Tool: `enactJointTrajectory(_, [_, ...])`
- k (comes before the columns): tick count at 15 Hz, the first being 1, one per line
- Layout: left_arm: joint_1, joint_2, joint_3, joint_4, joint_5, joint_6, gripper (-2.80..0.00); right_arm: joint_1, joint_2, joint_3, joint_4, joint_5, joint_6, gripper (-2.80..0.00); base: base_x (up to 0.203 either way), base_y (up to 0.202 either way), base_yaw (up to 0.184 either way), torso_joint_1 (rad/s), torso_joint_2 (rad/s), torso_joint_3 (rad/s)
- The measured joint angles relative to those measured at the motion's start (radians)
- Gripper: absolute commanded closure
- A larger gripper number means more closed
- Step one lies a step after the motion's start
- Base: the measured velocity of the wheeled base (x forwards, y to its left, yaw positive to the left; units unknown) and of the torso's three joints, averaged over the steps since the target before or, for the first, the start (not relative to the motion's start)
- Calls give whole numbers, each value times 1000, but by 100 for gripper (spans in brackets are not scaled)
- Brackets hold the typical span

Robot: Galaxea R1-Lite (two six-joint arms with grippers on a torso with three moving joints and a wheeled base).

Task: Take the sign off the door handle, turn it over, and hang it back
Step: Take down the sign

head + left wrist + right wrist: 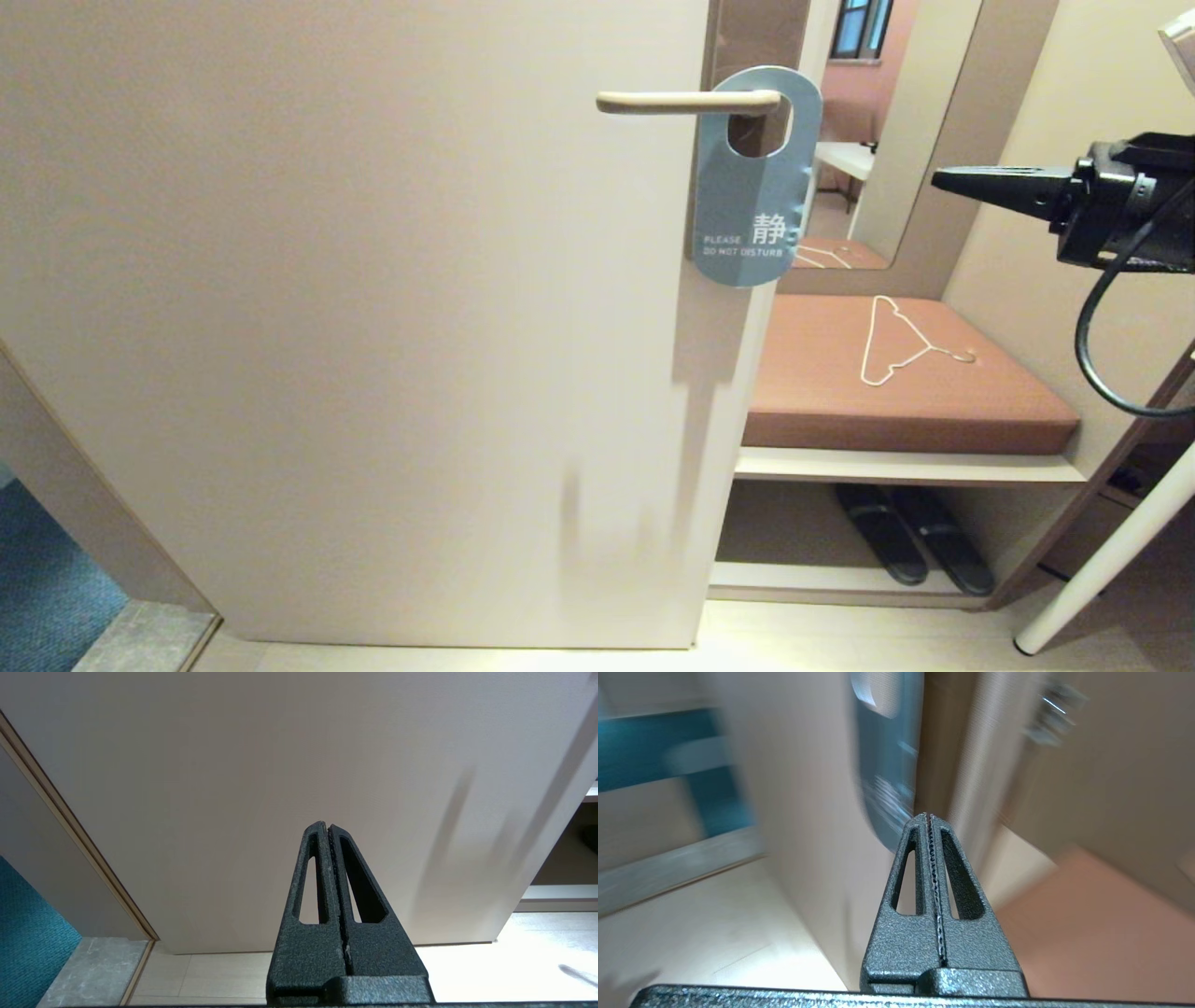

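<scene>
The sign [752, 187] hangs by its oval hole on the door handle [686, 103], its light blue "DO NOT DISTURB" side facing me. The handle is a slim beige lever near the door's right edge. My right gripper [936, 178] is shut and empty, held in the air to the right of the sign at about its height, pointing left toward it and apart from it. In the right wrist view the sign [887, 765] shows blurred beyond the shut tips [928, 815]. My left gripper [325, 825] is shut and empty, low before the door, out of the head view.
The beige door [373, 327] fills the left and middle. Right of it is a brown bench cushion [896, 383] with a thin white wire clothes hanger [896, 341] on it, a mirror [868, 121] behind, and black slippers [915, 541] on the shelf below.
</scene>
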State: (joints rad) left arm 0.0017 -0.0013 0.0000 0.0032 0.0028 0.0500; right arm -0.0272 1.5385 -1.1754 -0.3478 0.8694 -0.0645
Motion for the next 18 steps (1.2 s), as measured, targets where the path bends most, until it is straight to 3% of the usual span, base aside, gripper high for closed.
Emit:
enactJointTrajectory(2, [0, 0, 0, 0, 0, 0, 0, -2, 59, -38, -43, 131, -1, 0, 0, 0, 0, 0, 0, 0])
enactJointTrajectory(4, [0, 0, 0, 0, 0, 1, 0, 1, 96, -50, -44, 197, -2, 0, 0, 0, 0, 0, 0, 0])
enactJointTrajectory(12, [0, 0, 0, 0, 0, 0, 0, 21, 196, -81, -50, 220, -16, 0, 0, 0, 0, 0, 0, 0])
enactJointTrajectory(13, [1, 0, 0, 0, 0, 1, 0, 21, 208, -90, -53, 219, -19, -280, 0, 0, 0, 0, 0, 0])
enactJointTrajectory(18, [0, 0, 0, 0, 0, 0, 0, 26, 263, -112, -105, 220, -24, -280, 0, 0, 0, 0, 0, 0])
